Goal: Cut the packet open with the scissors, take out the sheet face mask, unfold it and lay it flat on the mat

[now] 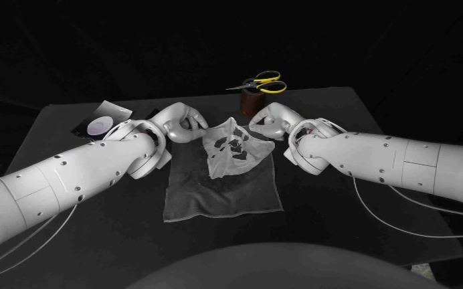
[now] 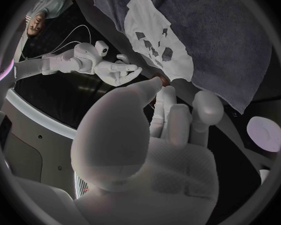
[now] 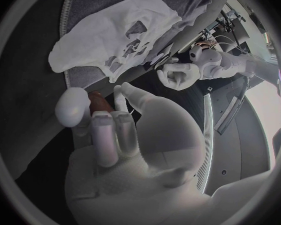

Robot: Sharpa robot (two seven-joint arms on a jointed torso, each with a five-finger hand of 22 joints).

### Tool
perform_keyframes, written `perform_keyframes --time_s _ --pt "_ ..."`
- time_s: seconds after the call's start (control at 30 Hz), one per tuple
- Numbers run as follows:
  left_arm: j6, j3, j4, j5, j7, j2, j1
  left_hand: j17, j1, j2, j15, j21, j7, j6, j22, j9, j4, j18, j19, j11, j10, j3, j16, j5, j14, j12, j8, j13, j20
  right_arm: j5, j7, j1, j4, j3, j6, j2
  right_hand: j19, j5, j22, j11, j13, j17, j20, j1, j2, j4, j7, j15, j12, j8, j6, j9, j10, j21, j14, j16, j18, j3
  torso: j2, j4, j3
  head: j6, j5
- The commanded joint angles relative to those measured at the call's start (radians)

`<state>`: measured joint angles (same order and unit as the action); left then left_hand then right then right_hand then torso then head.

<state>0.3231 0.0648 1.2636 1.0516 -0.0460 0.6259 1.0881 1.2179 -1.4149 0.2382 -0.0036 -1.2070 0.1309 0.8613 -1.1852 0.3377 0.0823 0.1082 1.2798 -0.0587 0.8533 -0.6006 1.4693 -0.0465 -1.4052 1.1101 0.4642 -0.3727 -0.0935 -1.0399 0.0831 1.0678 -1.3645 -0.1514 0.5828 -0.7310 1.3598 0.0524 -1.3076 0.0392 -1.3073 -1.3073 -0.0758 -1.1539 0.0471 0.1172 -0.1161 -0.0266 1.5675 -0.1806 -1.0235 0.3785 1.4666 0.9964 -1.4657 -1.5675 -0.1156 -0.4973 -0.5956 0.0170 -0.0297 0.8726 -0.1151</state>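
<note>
So this looks like the very last step: the thin white sheet face mask [image 1: 217, 160] is already out, opened up and lying on the grey cloth mat [image 1: 227, 199]. It sits on the far half of the mat, a bit askew. It's not perfectly flat though. It's crinkly, some edge flaps look folded over, and the mat shows dark through the eye and mouth cutouts.

The left hand [image 1: 179, 123] and right hand [image 1: 272, 120] sit just beside the mask's far corners, both empty, with fingers loosely curved and parted.

I reckon the next move is a gentle pinch of the mask's far corners with both hands. The stuff looks flimsy and clingy, so easy does it.

The yellow-handled scissors [image 1: 260, 83] are parked in the brown holder [image 1: 251, 104] behind.
</note>
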Motion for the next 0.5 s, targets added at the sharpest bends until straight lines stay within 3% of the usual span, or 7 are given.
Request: perform_keyframes --time_s 0.03,0.23,0.5 --pt "-0.015 0.000 0.020 0.069 -0.016 0.005 -0.007 0.063 0.002 -0.001 -0.005 -0.041 -0.002 0.013 -0.041 0.000 -0.012 -0.008 0.034 0.005 0.017 0.002 0.023 -0.002 -0.034 0.033 0.003 -0.020 0.005 0.040 0.067 0.000 0.010 0.002 -0.032 0.003 0.008 0.003 -0.116 -0.006 -0.264 -0.263 0.000 0.009 0.013 0.001 -0.001 -0.005 0.003 -0.005 -0.005 -0.001 0.104 0.014 -0.105 -0.003 0.010 0.006 -0.001 -0.0003 -0.0007 0.000 0.002" --pt "-0.036 0.001 0.027 0.107 0.007 0.003 -0.017 0.167 0.009 -0.006 -0.011 -0.102 -0.007 0.024 -0.101 -0.003 -0.027 -0.024 0.081 0.012 0.030 0.001 0.056 -0.002 -0.085 0.089 -0.003 -0.056 0.011 0.053 0.097 0.001 0.044 0.004 -0.051 0.028 0.016 0.003 -0.122 -0.005 -0.264 -0.263 0.000 0.016 0.015 0.000 -0.001 -0.004 0.003 -0.004 -0.002 -0.002 0.104 0.033 -0.105 -0.003 0.014 0.010 -0.001 0.0013 -0.0006 0.000 0.002" --pt "-0.067 0.004 0.011 0.155 0.069 -0.015 -0.024 0.209 0.036 0.011 -0.006 -0.131 0.003 -0.015 -0.129 -0.020 -0.027 -0.032 0.102 0.004 0.043 0.021 0.069 -0.002 -0.105 0.124 -0.043 -0.103 0.009 0.047 0.142 0.002 0.105 0.005 -0.089 0.080 0.022 0.001 -0.127 -0.003 -0.264 -0.263 -0.001 0.033 0.024 -0.007 -0.004 -0.003 0.003 -0.003 0.003 -0.004 0.104 0.045 -0.105 -0.003 0.016 0.024 0.000 0.0000 -0.0015 0.000 0.001"
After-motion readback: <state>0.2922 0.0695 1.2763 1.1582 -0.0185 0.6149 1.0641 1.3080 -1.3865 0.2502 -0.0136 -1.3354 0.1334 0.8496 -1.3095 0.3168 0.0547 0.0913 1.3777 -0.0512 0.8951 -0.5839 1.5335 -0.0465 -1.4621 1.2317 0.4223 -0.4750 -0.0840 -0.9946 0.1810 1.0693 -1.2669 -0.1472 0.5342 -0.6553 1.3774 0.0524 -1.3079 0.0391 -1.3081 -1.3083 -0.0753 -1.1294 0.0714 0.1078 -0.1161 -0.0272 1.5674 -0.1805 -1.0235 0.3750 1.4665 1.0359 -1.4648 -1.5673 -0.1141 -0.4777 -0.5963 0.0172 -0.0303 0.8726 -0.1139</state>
